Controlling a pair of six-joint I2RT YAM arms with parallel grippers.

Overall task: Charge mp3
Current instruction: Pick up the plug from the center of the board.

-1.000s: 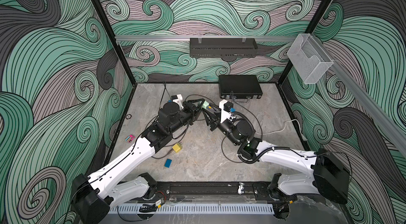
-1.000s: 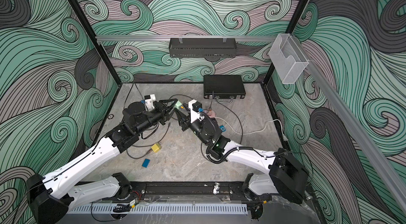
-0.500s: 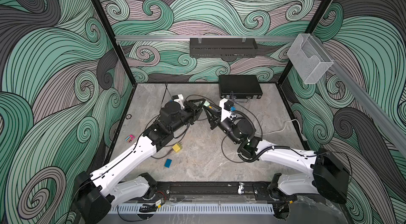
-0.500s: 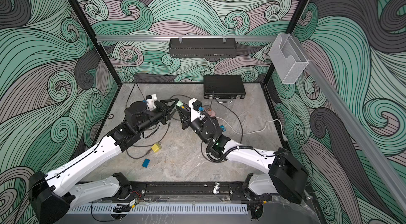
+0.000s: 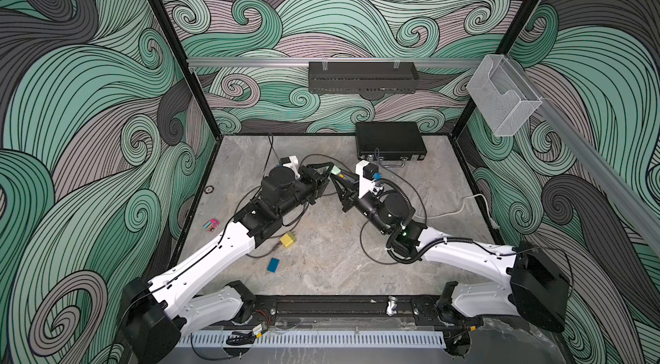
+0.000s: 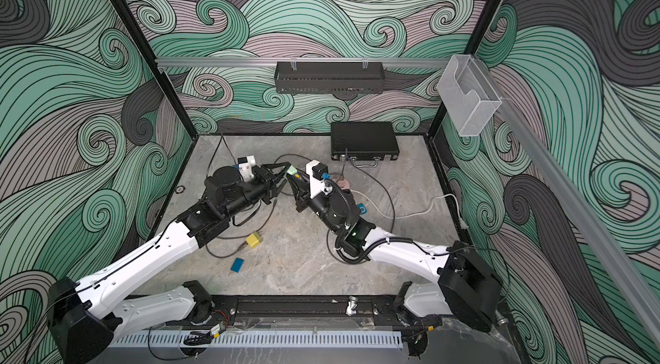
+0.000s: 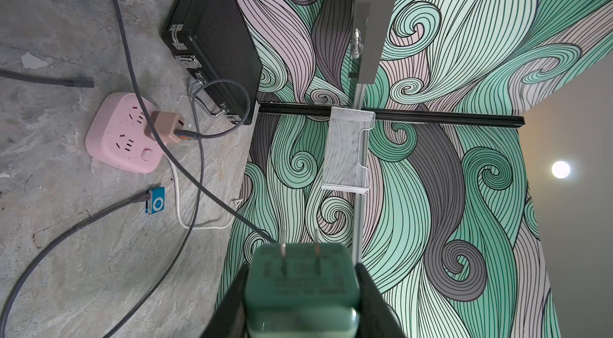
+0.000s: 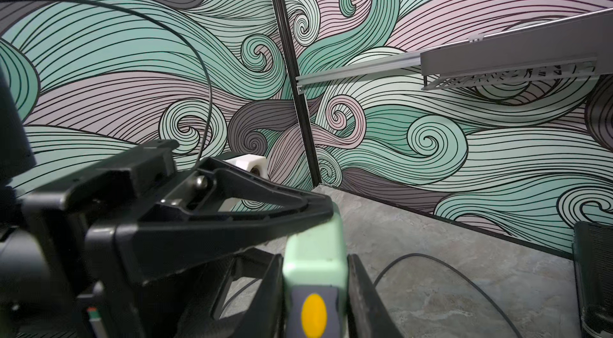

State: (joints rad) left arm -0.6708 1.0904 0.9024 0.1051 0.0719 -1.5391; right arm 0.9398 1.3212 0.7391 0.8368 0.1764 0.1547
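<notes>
On the grey stone-look table [image 5: 321, 273], counted from its middle with 12 o'clock at the back wall, a small blue block [image 5: 273, 265] lies at 7 o'clock. A yellow cube plug [image 5: 288, 240] lies at 8 o'clock, near the left arm.

A little toward 12 o'clock the two grippers meet above the table. The left gripper [image 7: 301, 270] grasps a mint-green charger [image 7: 300, 293] by its two sides, and the two metal prongs point away from the wrist. The right gripper [image 8: 315, 258] comes from the opposite side. Its fingers [image 8: 361, 286] stand tight against the charger's other end, where a grey plug [image 8: 314, 314] with a yellow oval sits.

The mp3 player [image 7: 156, 200] lies flat on the table at 3 o'clock, just beside the right arm. It is a small bright-blue rectangle with a round control ring on its face, and a grey cable [image 7: 83, 220] enters one short end.

The pink power strip [image 7: 122, 134] is near it, at 1 o'clock, with a tan adapter [image 7: 166, 127] plugged in. A black case [image 5: 391, 140] lies at the back wall.
</notes>
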